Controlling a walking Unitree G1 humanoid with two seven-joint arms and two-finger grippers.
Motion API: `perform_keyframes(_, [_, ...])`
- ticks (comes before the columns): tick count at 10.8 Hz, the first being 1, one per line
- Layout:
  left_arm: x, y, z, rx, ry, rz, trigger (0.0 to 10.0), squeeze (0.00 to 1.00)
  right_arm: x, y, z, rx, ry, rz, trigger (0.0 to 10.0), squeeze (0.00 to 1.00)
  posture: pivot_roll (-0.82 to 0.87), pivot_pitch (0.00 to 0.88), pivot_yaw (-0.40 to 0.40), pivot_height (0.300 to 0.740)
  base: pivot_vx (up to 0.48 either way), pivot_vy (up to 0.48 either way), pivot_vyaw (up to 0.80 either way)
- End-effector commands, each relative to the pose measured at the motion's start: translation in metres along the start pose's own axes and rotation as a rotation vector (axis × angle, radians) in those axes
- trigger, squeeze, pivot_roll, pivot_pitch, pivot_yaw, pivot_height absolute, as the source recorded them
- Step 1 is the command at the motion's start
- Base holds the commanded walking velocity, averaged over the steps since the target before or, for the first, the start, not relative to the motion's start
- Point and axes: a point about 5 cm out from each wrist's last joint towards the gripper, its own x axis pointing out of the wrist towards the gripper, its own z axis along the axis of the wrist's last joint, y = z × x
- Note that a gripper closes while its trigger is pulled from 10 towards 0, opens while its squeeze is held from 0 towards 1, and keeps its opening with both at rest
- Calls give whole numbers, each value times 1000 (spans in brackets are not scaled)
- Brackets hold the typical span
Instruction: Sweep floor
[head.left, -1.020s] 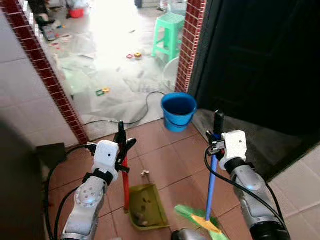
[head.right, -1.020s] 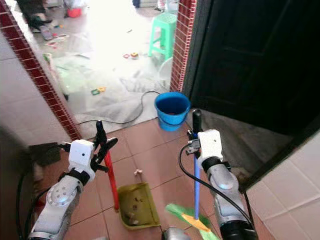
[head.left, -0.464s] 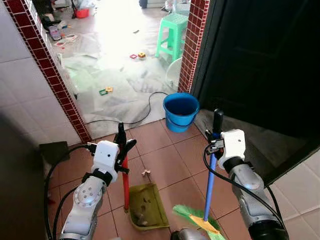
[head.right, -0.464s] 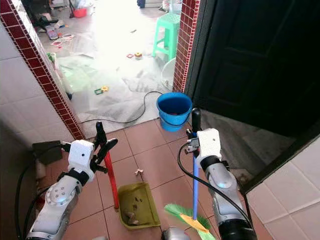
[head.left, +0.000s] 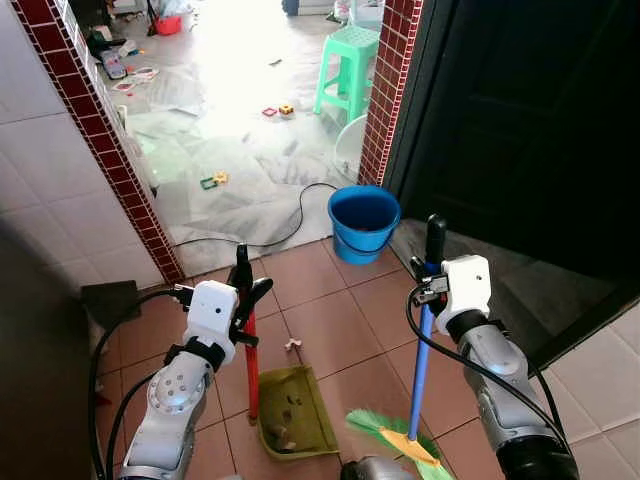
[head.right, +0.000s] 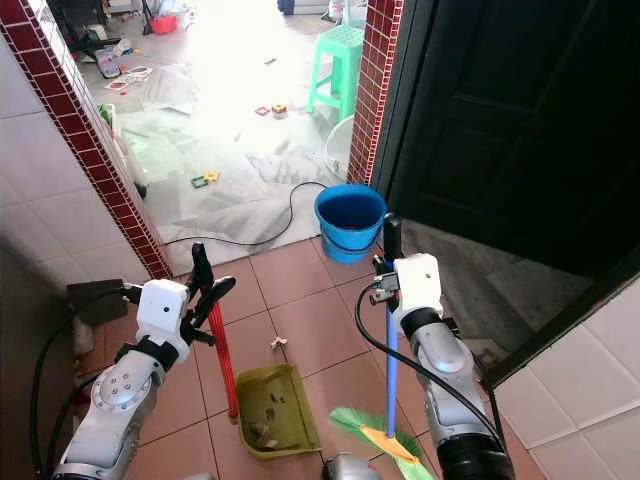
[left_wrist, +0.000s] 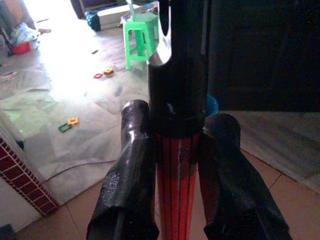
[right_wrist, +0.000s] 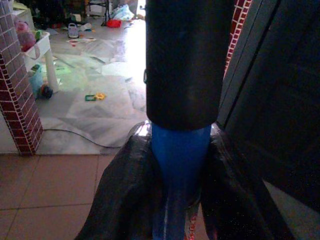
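Note:
My left gripper (head.left: 245, 295) is shut on the red handle (head.left: 251, 370) of an olive-green dustpan (head.left: 294, 413) that rests on the terracotta tiles with bits of debris inside. In the left wrist view the two black fingers (left_wrist: 131, 190) clamp that red handle (left_wrist: 175, 200). My right gripper (head.left: 432, 270) is shut on the blue broom handle (head.left: 420, 375). The green and yellow broom head (head.left: 400, 440) touches the floor to the right of the dustpan. A small scrap of litter (head.left: 291, 346) lies on the tiles just beyond the pan.
A blue bucket (head.left: 363, 222) stands ahead at the doorway beside a red brick pillar (head.left: 392, 80). A black cable (head.left: 270, 235) runs across the threshold. Beyond are a green stool (head.left: 348, 70) and scattered toys. A dark door (head.left: 520, 120) is on the right.
The camera has barely moved, so the scene sits almost where it was in the picture. Both grippers keep their hold; dustpan and broom stay in place.

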Motion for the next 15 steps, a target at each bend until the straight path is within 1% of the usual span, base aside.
perform_keyframes(1, [2, 1, 1, 16, -2, 0, 10000, 0, 3, 0, 4, -3, -13, 6, 10000, 0, -20, 0, -7, 740, 0, 0, 0])
perform_keyframes(4, [2, 1, 1, 18, -2, 6, 10000, 0, 3, 0, 4, -4, -15, 7, 10000, 0, -18, 0, -9, 740, 0, 0, 0])
perform_keyframes(7, [1, 5, -2, 22, 10, 17, 10000, 0, 2, -5, 1, 21, -2, -30, 10000, 0, -27, 0, -4, 740, 0, 0, 0])
perform_keyframes(8, [0, 6, -3, 12, 14, 31, 10000, 0, 3, -3, 0, 25, -5, -29, 10000, 0, -29, 0, 13, 740, 0, 0, 0])
perform_keyframes(10, [-1, 7, -5, 17, 24, 18, 10000, 0, 6, -2, -1, 46, -9, -65, 10000, 0, -12, 0, 47, 740, 0, 0, 0])
perform_keyframes(11, [0, 11, -4, 33, 29, 2, 10000, 0, 6, 0, -3, 58, -10, -77, 10000, 0, -16, 0, 69, 740, 0, 0, 0])
perform_keyframes(12, [1, 15, -3, 45, 32, -8, 10000, 0, 6, 2, -3, 66, -15, -86, 10000, 0, -20, 0, 76, 740, 0, 0, 0])
perform_keyframes(14, [2, 15, -4, 45, 34, -7, 10000, 0, 6, 0, -4, 59, -15, -88, 10000, 0, -23, 0, 75, 740, 0, 0, 0])
perform_keyframes(15, [0, 13, -6, 35, 37, 0, 10000, 0, 4, -2, -3, 42, -14, -66, 10000, 0, -24, 0, 61, 740, 0, 0, 0])
